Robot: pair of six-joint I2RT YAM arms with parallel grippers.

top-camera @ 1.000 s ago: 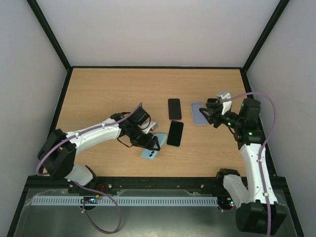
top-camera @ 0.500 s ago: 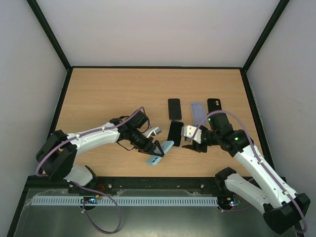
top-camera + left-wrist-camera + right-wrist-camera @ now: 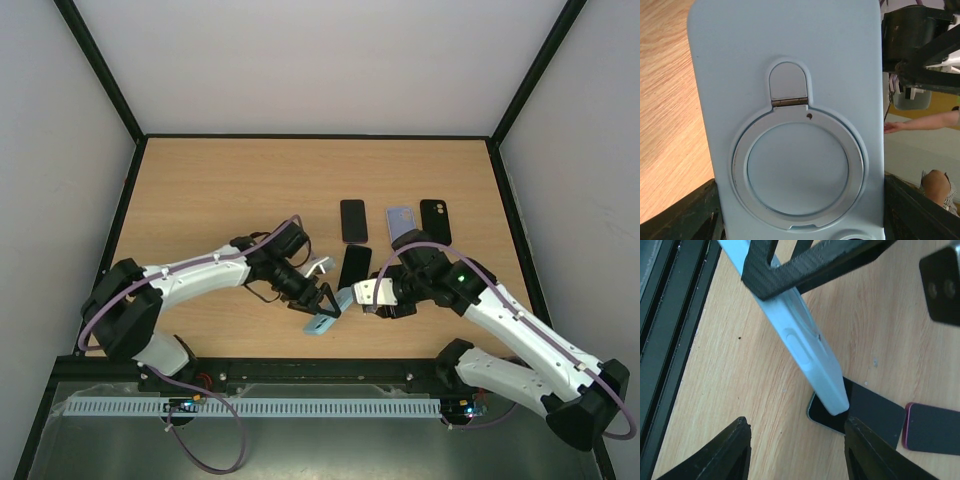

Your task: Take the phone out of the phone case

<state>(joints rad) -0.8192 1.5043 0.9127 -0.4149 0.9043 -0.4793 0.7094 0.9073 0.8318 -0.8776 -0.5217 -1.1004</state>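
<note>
A light blue phone case with a ring stand on its back is held tilted on edge, off the table, near the front middle. My left gripper is shut on it, one dark finger at each side. I cannot tell whether a phone sits inside. My right gripper is open just right of the case's raised end. In the right wrist view the case slants down towards the gap between the open fingers, untouched by them.
A black phone lies flat just behind the case's upper end and also shows in the right wrist view. Further back lie another black phone, a lavender case and a black case. A black rail runs along the near edge.
My left gripper has lifted the blue case and tilted it up on edge. My right arm has swung from the back right down to the case's end, its gripper open.
</note>
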